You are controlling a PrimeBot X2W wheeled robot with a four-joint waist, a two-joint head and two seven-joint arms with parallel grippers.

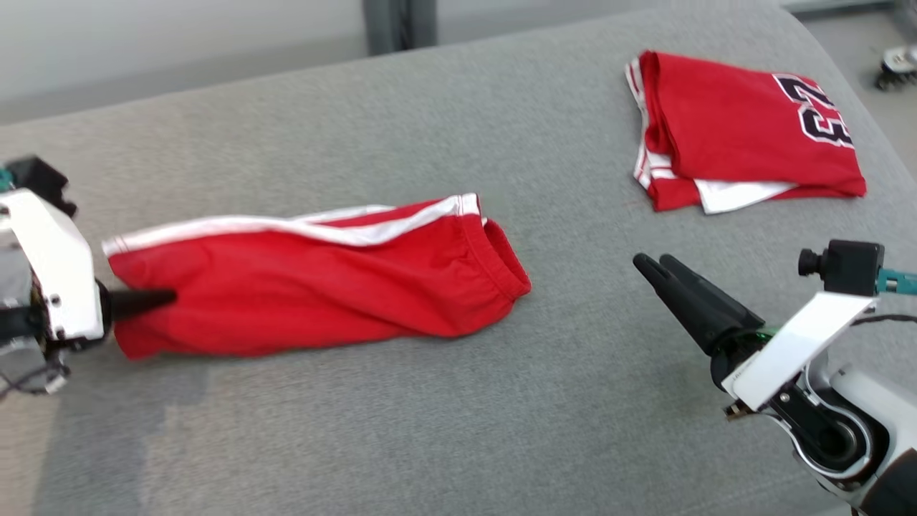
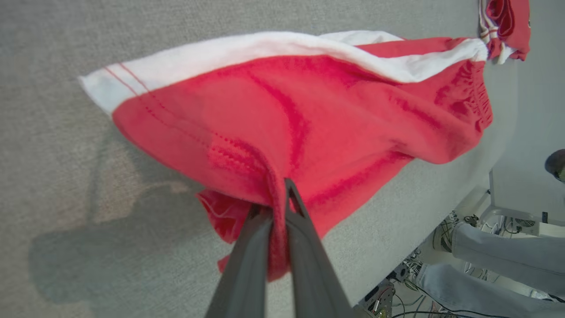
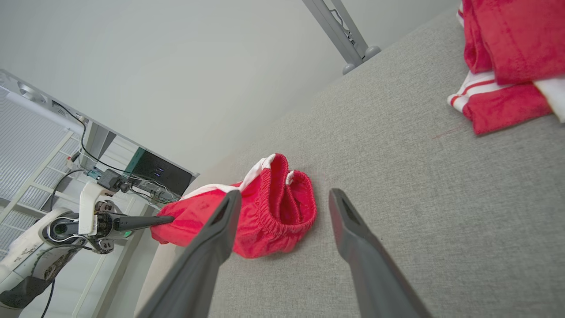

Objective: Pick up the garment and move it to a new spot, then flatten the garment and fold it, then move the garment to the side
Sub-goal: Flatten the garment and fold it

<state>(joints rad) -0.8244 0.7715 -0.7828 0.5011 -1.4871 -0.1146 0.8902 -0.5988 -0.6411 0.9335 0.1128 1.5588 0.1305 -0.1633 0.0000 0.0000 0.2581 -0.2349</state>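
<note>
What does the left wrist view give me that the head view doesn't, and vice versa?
Left wrist: a fold of the shorts pinched in the shut left gripper; a person's grey-trousered legs past the table edge. Head: the open right gripper, clear of the cloth; the 23 on the folded jersey. Both: shorts, jersey, grey table.

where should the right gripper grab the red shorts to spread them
Pinch the red shorts' elastic waistband, coming from the robot's right: its gathered rim stands up, faces the open right gripper, and the left gripper is shut on the opposite leg end.
</note>
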